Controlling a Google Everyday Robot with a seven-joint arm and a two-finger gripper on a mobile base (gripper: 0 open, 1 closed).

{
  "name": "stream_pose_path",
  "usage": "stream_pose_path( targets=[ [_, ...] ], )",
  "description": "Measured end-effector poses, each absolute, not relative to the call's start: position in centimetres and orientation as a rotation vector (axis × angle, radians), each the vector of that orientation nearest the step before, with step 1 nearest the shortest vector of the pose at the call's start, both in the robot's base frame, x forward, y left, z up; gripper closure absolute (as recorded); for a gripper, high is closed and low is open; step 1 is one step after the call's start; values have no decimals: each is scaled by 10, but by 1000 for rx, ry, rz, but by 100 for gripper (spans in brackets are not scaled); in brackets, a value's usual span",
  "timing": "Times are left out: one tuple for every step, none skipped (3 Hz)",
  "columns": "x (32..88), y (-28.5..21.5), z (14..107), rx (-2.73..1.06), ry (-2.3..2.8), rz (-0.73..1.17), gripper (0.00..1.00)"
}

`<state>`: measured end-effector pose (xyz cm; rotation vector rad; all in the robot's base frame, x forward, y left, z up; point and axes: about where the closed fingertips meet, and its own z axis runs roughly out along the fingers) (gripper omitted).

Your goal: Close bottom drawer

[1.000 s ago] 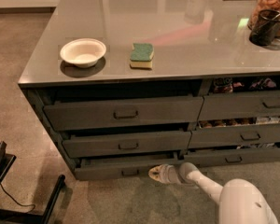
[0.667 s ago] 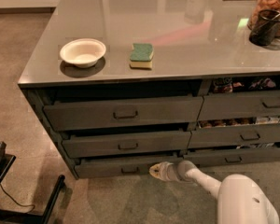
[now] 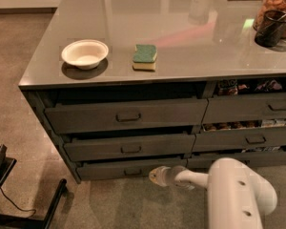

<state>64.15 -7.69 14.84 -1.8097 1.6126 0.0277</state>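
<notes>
The bottom drawer (image 3: 105, 170) is the lowest, slimmest wide front of the left stack, with a small dark loop handle (image 3: 132, 172) at its centre. It stands slightly pulled out, like the two taller drawers above it. My gripper (image 3: 155, 175) is low near the floor, right in front of this drawer's right part, just right of the handle. My white arm (image 3: 238, 194) reaches in from the lower right.
On the grey glossy countertop (image 3: 181, 56) stand a white bowl (image 3: 85, 53) and a green-yellow sponge (image 3: 145, 57). A jar and a dark cup (image 3: 271, 25) stand at the far right. The neighbouring drawer stack (image 3: 248, 137) is partly open. A black stand (image 3: 19, 199) is on the floor at the left.
The gripper and arm have shifted slightly left along the bottom drawer front. The drawer has moved further in.
</notes>
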Motion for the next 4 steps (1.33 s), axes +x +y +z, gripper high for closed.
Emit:
stream_pose_path(
  targets=[
    [633, -82, 137, -1824, 1632, -21, 100],
    [627, -80, 139, -1823, 1646, 1, 100],
    [612, -94, 157, -1796, 1703, -6, 100],
    [593, -105, 191, -1756, 1778, -32, 100]
  ],
)
